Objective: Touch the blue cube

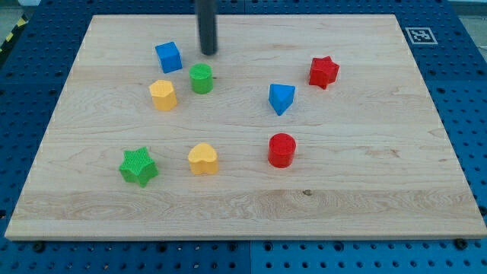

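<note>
Far left on light wooden board (365, 205): blue plastic cube (169, 57), untouched. Just right of it, apart: my tip (208, 52), a bare dark rod end, no jaws to spread or close. Step in hand: approach. Next move, by judgement: short leftward slide, clear of green plastic cylinder (201, 78) nearer.

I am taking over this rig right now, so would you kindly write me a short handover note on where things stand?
My tip rests on the board near the view's top, just right of the blue cube, with a small gap between them.
The green cylinder sits right below the tip; the yellow block sits below the cube.
Done: the tip is beside the cube.
Left: contact is not yet made. A short slide toward the view's left should probably touch the cube.
</note>
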`<state>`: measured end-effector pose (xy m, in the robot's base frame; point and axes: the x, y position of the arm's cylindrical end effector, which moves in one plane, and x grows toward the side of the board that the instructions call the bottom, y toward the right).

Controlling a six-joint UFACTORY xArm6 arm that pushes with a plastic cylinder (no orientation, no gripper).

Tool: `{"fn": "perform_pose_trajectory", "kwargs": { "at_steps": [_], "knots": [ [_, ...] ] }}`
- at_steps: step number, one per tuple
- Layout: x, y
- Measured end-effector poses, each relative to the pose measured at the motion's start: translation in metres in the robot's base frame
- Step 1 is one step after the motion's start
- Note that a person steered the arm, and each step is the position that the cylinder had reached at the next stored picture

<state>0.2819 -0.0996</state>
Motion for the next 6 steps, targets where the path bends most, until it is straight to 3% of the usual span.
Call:
{"fn": "perform_pose_trajectory", "kwargs": {
  "at_steps": [2,4,6],
  "knots": [
    [0.020,-0.154],
    [0.057,-0.120],
    [0.066,-0.086]
  ]
}}
